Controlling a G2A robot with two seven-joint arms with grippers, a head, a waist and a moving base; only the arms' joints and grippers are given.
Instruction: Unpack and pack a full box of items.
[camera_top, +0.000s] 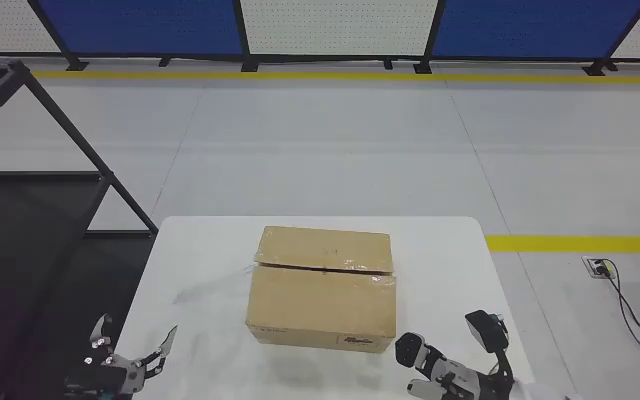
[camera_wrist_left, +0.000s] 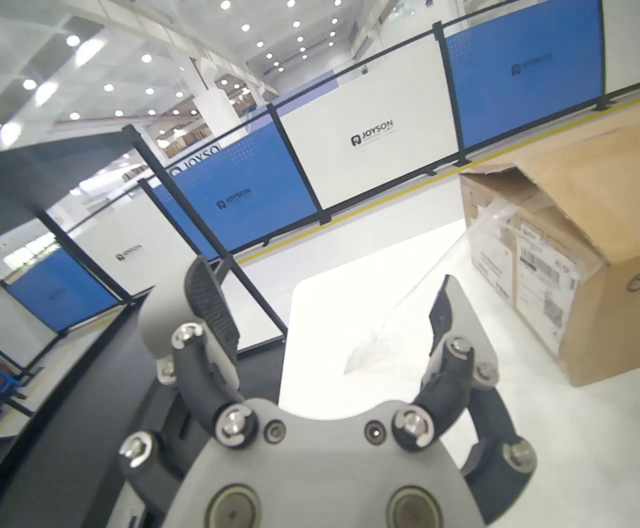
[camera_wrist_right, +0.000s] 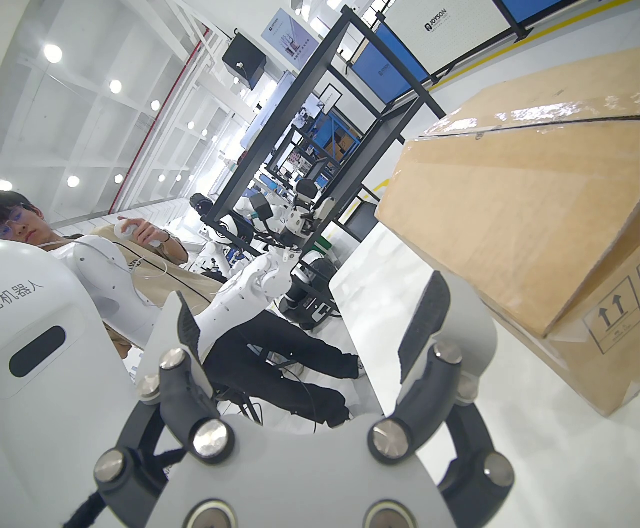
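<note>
Box (camera_top: 322, 290) stands ahead of both spread jaws, touching neither.

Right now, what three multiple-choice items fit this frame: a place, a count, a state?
1. Where on the table is the box? A far left corner; B the middle; C overhanging the near edge.
2. How many boxes are there? A one; B two; C three.
3. The left gripper and right gripper are: A both shut on the box; B both open and empty; C one open, one shut.
Key: B, bare table shows all round it; A, one box alone stands there; B, both spread wide, holding nothing.
</note>
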